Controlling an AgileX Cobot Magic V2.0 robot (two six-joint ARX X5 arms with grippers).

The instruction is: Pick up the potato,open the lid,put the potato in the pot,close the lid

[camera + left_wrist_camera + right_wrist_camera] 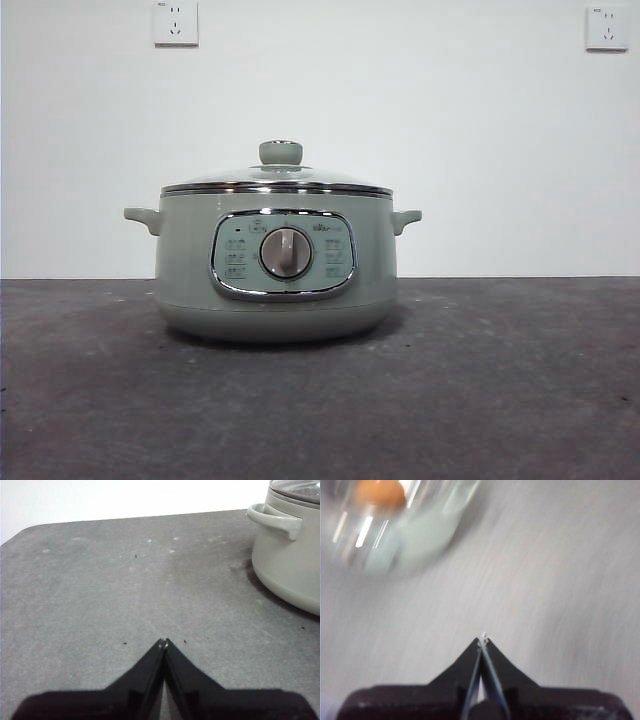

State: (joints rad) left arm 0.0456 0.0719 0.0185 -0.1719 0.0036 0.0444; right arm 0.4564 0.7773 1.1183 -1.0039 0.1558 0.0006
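Both my black pincers, left (164,642) and right (483,639), are closed, empty; domed glass lid (278,178) sits on round sage-green pot (275,265), orange-brown potato (379,493) inside.

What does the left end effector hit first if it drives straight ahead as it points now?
Probably nothing but bare table. The left end effector, jaws shut, points across open tabletop towards its far edge; the pot sits off to one side of that line, though depth is hard to judge.

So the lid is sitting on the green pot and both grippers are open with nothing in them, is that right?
Not quite. The lid does sit on the pot, but the left gripper and right gripper are shut, not open, holding nothing. Each wrist view shows its jaws meeting at the tips.
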